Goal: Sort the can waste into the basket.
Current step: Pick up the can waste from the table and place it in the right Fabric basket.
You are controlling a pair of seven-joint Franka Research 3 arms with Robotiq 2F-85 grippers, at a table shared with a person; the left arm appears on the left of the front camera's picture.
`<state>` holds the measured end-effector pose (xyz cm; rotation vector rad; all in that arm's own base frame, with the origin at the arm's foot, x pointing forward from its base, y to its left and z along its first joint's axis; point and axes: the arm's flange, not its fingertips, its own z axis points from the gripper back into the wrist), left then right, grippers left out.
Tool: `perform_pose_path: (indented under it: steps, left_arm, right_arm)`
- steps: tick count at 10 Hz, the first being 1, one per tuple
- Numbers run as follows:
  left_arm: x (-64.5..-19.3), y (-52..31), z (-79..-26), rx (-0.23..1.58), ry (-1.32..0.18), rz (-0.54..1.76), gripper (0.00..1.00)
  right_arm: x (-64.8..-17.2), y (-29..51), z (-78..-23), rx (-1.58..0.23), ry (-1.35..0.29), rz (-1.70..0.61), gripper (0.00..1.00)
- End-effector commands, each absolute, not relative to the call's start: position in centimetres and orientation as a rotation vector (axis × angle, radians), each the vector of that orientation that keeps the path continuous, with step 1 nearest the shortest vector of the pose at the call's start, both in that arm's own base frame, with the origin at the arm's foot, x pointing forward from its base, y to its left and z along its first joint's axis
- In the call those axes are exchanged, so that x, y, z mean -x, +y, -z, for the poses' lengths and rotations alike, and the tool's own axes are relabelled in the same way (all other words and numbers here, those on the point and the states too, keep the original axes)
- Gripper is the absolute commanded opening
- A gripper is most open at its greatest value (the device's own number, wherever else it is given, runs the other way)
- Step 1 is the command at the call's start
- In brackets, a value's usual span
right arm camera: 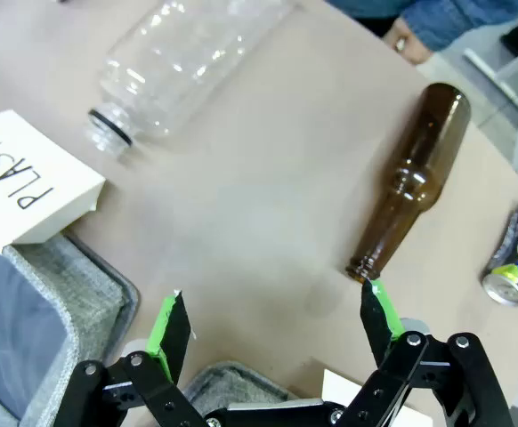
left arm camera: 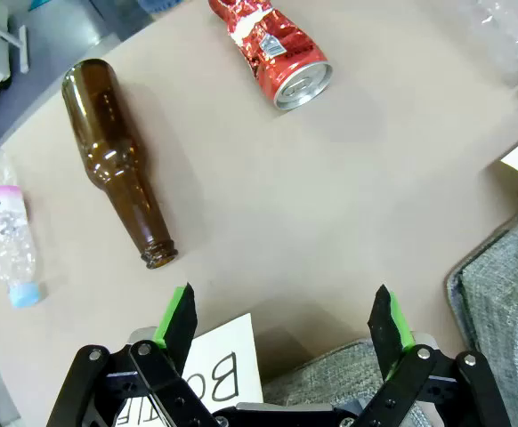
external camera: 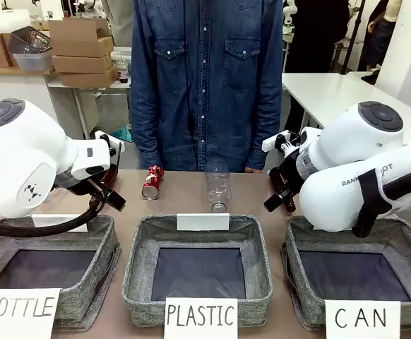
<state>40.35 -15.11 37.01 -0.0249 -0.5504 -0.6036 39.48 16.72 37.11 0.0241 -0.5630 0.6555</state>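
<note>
L gripper (left arm camera: 283, 307) hangs w/ jaws spread wide, nothing between them, over bare table (left arm camera: 348, 178) just past the BOTTLE basket (left arm camera: 321, 375) rim. R gripper (right arm camera: 273, 302) is likewise spread & empty, one green pad close by the mouth of a brown bottle (right arm camera: 410, 182). Crushed red can (left arm camera: 272, 44) lies on its side toward the far edge, near a second brown bottle (left arm camera: 117, 160). Dark can (right arm camera: 515, 253) lies beyond the R-side bottle, apart from it. CAN basket (external camera: 295, 289) sits front right, partly under R arm. Both cans are on the table, outside it.
</note>
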Motion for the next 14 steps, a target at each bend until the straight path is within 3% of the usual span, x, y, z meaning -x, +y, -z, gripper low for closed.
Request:
perform_pose_path:
  steps: [1, 11, 12, 14]
  left_arm:
    - [-40.4, -15.1, -37.0, 0.025, -0.551, 0.604, 1.00]
    - [-40.4, -15.1, -37.0, 0.025, -0.550, 0.603, 1.00]
    - [-39.7, -14.8, -39.4, 0.060, -0.362, 0.637, 1.00]
    - [-34.9, -12.9, -48.2, 0.059, -0.436, 0.565, 1.00]
  right_arm:
    - [-39.5, 16.7, -37.1, -0.024, -0.563, -0.656, 1.00]
    - [-39.5, 16.7, -37.1, -0.024, -0.563, -0.656, 1.00]
    - [-39.1, 15.5, -39.5, -0.071, -0.537, -0.679, 1.00]
    - [-35.1, 11.3, -46.7, -0.140, -0.541, -0.614, 1.00]
